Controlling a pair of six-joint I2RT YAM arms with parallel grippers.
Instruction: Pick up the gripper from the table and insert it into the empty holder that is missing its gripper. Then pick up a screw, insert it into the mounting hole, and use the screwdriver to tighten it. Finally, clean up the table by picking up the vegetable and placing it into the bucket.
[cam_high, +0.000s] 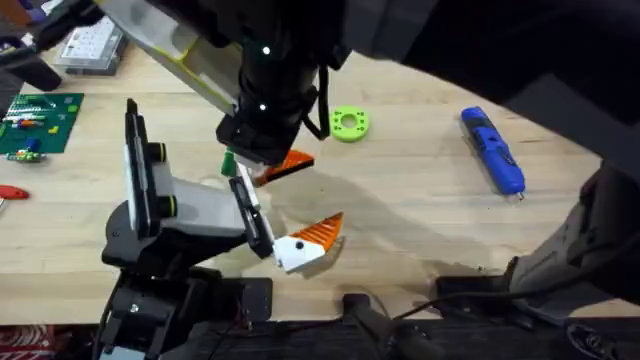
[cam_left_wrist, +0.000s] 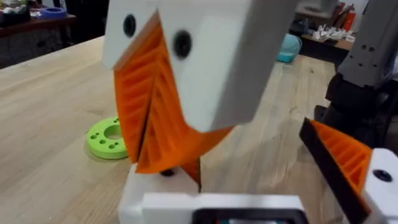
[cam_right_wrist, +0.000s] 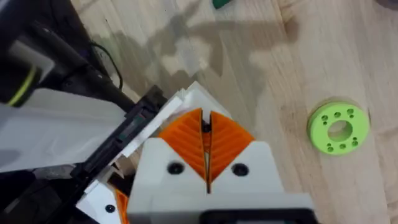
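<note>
Roughly at the table's middle, a little toward its left edge, the right end effector hangs over the wood from an arm that shows large and dark under the overhead camera. Its orange ribbed pads are pressed together, and they appear clamped on the gripper, whose dark-orange wedge pokes out just beneath them above the table. From the left wrist view the same closed pads come down onto a white block.

Just beside it, toward the near edge, the left end effector lies low over the table; its fingers are apart. A white-striped orange wedge on a white base is one of its own fingers, near the right end effector but not touching it.

A green perforated ring lies flat behind the right end effector, toward the far edge. The blue screwdriver lies well apart near the table's right edge, its thin tip pointing toward the near side. A green circuit board rests at the left edge.
</note>
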